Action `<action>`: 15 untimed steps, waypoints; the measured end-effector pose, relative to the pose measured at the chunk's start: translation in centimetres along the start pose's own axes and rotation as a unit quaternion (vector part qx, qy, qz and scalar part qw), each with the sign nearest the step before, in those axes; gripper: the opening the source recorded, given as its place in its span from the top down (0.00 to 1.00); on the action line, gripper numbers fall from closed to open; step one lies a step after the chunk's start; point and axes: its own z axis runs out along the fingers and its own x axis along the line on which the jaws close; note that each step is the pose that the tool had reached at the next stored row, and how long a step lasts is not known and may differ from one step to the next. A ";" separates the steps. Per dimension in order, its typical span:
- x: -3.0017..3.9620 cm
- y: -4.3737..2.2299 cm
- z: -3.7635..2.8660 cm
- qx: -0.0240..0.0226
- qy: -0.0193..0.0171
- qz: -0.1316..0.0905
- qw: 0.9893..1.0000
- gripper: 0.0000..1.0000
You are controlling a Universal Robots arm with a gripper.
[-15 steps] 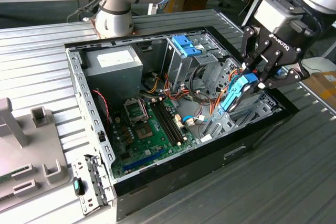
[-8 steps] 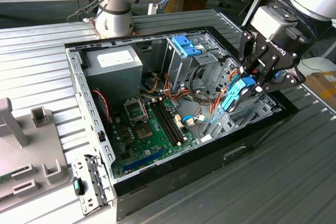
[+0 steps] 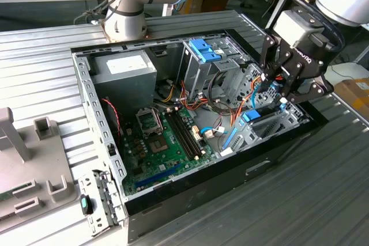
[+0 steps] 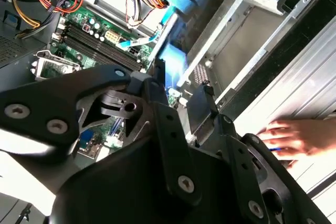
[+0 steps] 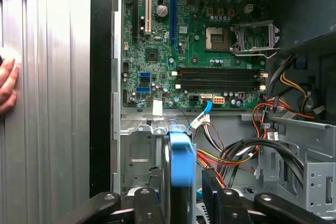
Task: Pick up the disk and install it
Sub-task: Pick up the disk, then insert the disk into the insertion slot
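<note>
End effector (image 3: pixel 274 90) positioned over the open computer case (image 3: pixel 95 125), at the exterior view's right. Disk (image 5: pixel 180 174) stands on edge in its blue carrier, directly at the end effector and beside the grey drive cage (image 5: pixel 139 150). Whether it is grasped cannot be determined. Motherboard (image 5: pixel 173 40) exposed. A person's hand (image 5: pixel 6 85) rests on the ribbed surface (image 5: pixel 52 103) beside the case
</note>
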 end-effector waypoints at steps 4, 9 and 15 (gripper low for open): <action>0.00 0.00 0.03 0.000 0.000 0.000 1.000 0.56; 0.00 -0.03 0.08 0.000 0.000 0.000 1.000 0.56; -0.01 -0.50 0.07 0.000 0.000 0.000 1.000 0.56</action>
